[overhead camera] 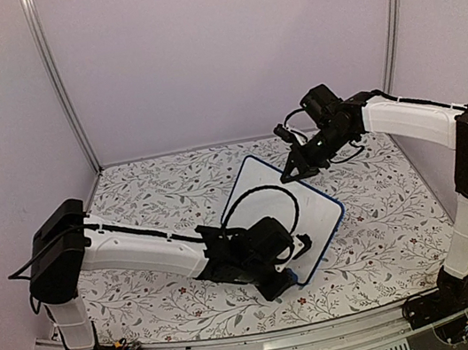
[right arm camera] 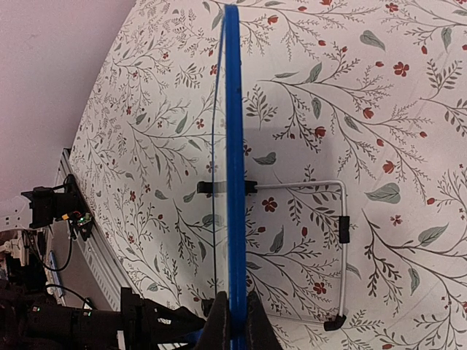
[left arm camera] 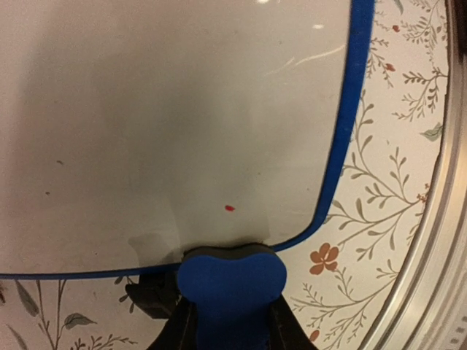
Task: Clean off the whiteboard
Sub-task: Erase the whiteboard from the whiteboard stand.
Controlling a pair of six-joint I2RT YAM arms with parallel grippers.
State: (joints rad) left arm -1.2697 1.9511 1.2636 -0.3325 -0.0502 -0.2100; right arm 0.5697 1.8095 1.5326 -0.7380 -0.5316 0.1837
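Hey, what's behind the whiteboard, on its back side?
A thin white wire stand with black tips sticks out from the back of the whiteboard, with the floral tablecloth beyond it. The back face itself is hidden: one camera sees the board edge-on, the others only its front.

overhead view from behind, left wrist close on whiteboard (left arm camera: 168, 124), right wrist edge-on
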